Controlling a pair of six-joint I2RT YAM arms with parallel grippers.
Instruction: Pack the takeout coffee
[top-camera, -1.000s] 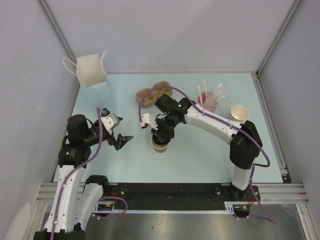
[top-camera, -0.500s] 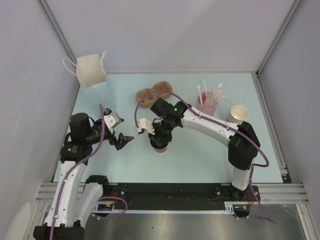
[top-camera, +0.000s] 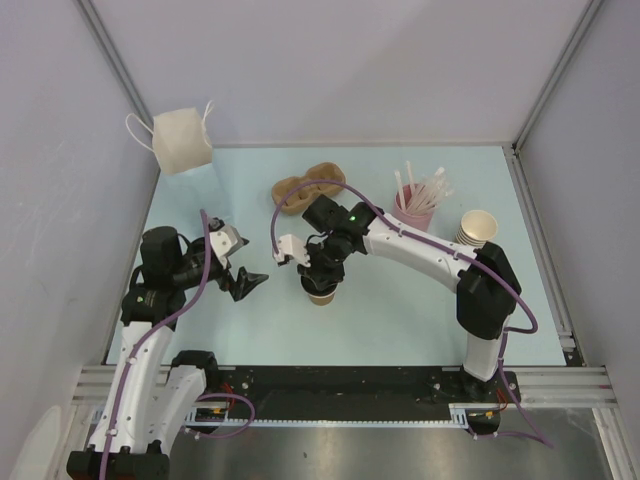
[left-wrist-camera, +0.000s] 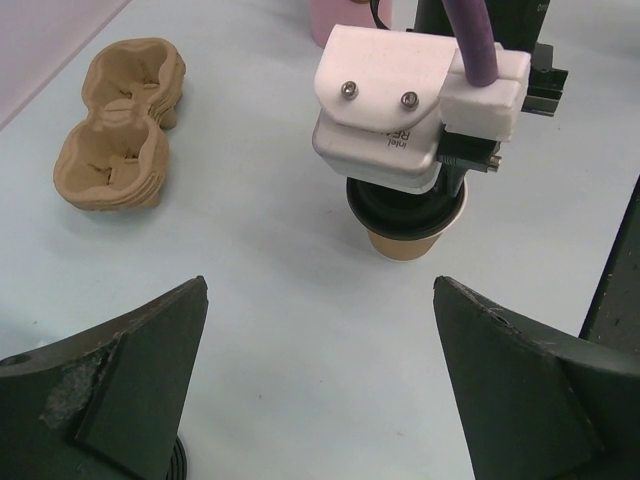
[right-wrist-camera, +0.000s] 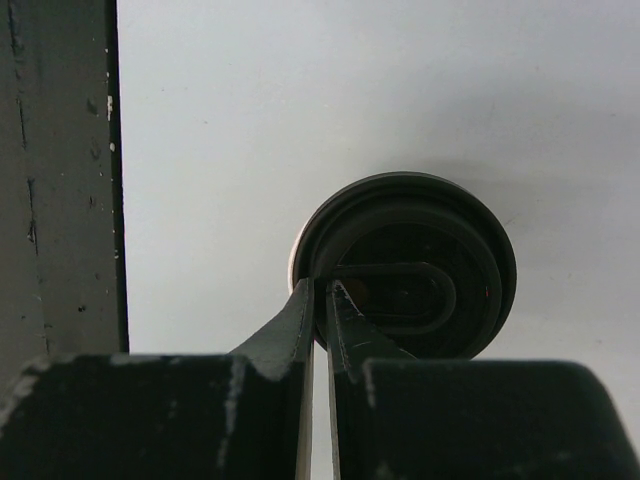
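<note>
Two grippers I'm steering work the kraft cup (left-wrist-camera: 405, 243): right gripper (right-wrist-camera: 318, 290) pinched on its black lid (right-wrist-camera: 430, 262), left gripper (left-wrist-camera: 320, 300) spread wide, hovering to its left.

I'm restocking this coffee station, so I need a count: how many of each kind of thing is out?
Tan paper cup: 1
Black lid, on that cup: 1
Stack of spare cups: 1
Pink cup of straws: 1
Stack of pulp carriers: 1
White paper bag: 1
Stack of black lids: 1
Total: 7
</note>
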